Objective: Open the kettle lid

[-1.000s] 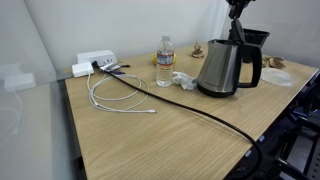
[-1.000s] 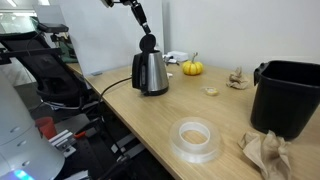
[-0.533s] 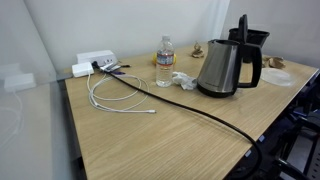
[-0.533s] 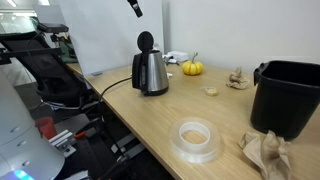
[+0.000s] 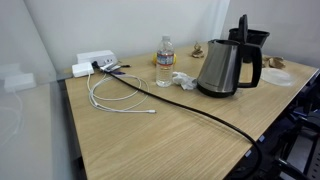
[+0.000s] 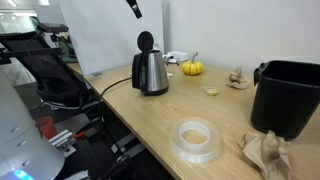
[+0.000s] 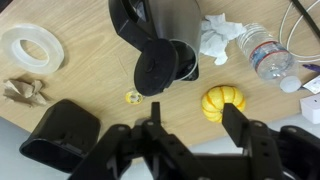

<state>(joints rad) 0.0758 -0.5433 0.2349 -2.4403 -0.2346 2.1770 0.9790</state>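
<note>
The brushed-steel kettle (image 5: pixel 225 68) (image 6: pixel 151 72) stands on the wooden table, and its black lid (image 5: pixel 243 27) (image 6: pixel 146 42) is tipped up on its hinge, upright above the top. In the wrist view the lid (image 7: pixel 157 68) appears as a black disc over the kettle (image 7: pixel 172 18). My gripper (image 7: pixel 192 108) hangs well above the kettle, open, with nothing between its fingers. Only its tip (image 6: pixel 133 7) shows at the top edge of an exterior view.
A water bottle (image 5: pixel 164 60), a white cable (image 5: pixel 115 95) and the kettle's black cord (image 5: pixel 200 115) lie nearby. A small pumpkin (image 6: pixel 192 67), a black vessel (image 6: pixel 290 95), a tape roll (image 6: pixel 196 138) and crumpled paper (image 6: pixel 265 152) share the table.
My gripper was shut at the raised lid a second ago. It has let go, opened and risen clear. The lid stays upright.
</note>
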